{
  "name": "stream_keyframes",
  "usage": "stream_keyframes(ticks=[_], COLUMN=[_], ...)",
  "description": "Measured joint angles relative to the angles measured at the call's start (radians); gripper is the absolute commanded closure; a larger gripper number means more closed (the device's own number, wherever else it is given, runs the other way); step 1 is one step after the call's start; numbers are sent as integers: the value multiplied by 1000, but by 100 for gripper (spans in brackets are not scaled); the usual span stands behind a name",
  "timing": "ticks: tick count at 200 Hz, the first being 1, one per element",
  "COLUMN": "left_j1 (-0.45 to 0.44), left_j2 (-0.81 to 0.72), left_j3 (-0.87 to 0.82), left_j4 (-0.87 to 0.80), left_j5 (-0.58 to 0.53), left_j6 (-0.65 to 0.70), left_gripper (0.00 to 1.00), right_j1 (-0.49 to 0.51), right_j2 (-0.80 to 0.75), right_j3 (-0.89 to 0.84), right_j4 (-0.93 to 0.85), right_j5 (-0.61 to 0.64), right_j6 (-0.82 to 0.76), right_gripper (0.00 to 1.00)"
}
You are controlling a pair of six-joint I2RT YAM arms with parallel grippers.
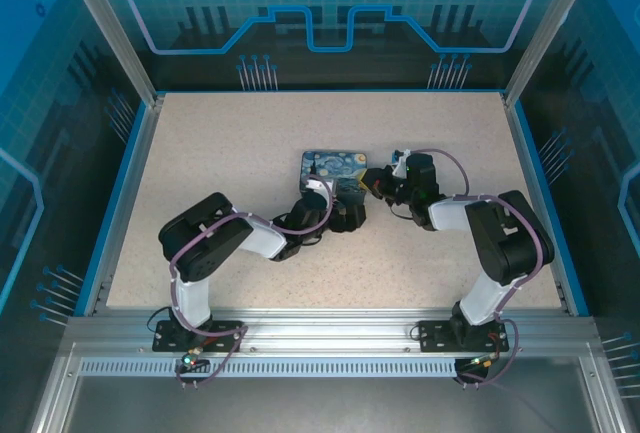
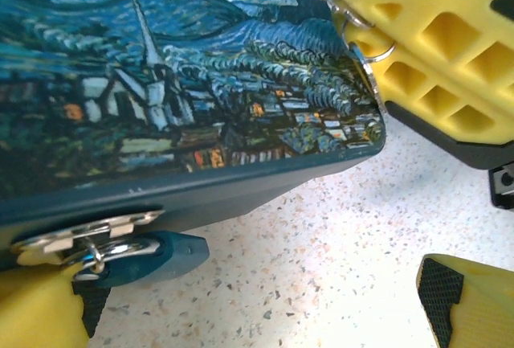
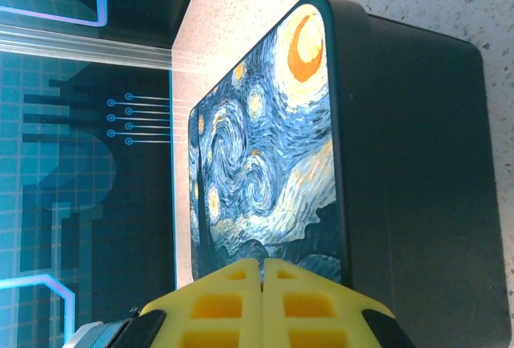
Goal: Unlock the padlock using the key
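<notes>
Currently the padlock (image 2: 157, 253) is seen at the starry-print box's (image 2: 201, 107) near side wall, long axis along it, against one finger of the wide-open, empty left pincer (image 2: 241, 304). The right pincer (image 3: 262, 272), pressed shut, is noted at the box's corner, a wire ring (image 2: 363, 33) at its tip. The key cannot be made out.

A rectangular box (image 1: 333, 166) printed with a swirling night sky is lying flat near the middle of the speckled beige tabletop (image 1: 230, 143), slightly toward the far side. A blue strip (image 1: 118, 208) is running along the table's left, right and far edges. An aluminium rail (image 1: 330, 333) is spanning the near edge, and blue circuit-patterned panels (image 1: 330, 3) are standing behind the far edge.
</notes>
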Motion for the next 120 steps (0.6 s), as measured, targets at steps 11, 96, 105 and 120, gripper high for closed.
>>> stream_keyframes(ticks=[11, 96, 105, 120], left_j1=[6, 28, 28, 28], left_j2=[4, 48, 48, 48], left_j3=[-10, -79, -86, -95], left_j4=[34, 277, 290, 306], left_j5=[9, 27, 30, 32], left_j6=[-29, -195, -203, -222], left_gripper=[1, 2, 3, 5], right_j1=[0, 0, 0, 0], right_j2=[3, 15, 15, 16], right_j3=[0, 9, 9, 10], right_j4=[5, 15, 15, 15], right_j5=[0, -1, -1, -1], right_j6=[2, 11, 11, 11], right_gripper=[100, 100, 100, 100])
